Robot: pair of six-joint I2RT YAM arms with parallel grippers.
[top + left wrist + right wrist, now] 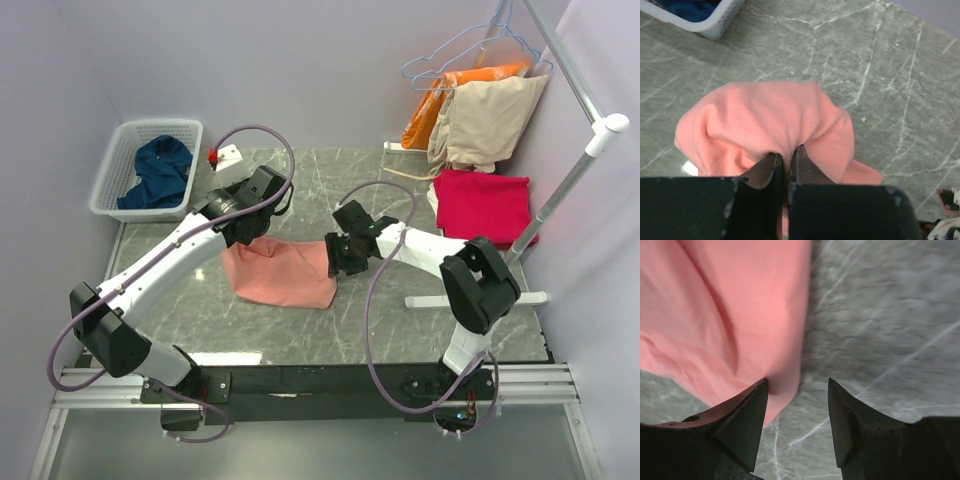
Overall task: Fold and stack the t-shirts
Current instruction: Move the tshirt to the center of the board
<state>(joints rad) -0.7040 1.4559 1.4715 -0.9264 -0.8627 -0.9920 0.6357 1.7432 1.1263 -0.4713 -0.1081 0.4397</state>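
A salmon-pink t-shirt (pixel 283 274) lies partly folded in the middle of the marble table. My left gripper (pixel 243 232) is shut on a pinch of its cloth at the upper left corner; in the left wrist view the pink t-shirt (pixel 765 120) bulges out from the closed left gripper (pixel 786 156). My right gripper (pixel 335 262) is open at the shirt's right edge; its left finger touches the pink t-shirt (pixel 725 315), and the shirt's edge lies between the fingertips of the right gripper (pixel 797 384). A crimson-red t-shirt (pixel 482 206) lies folded at the right. A navy-blue t-shirt (pixel 158 172) sits in the basket.
A white plastic basket (pixel 120 165) stands at the back left. A clothes rack (pixel 570 180) at the right carries hangers with an orange garment (pixel 432 108) and a beige garment (pixel 488 120).
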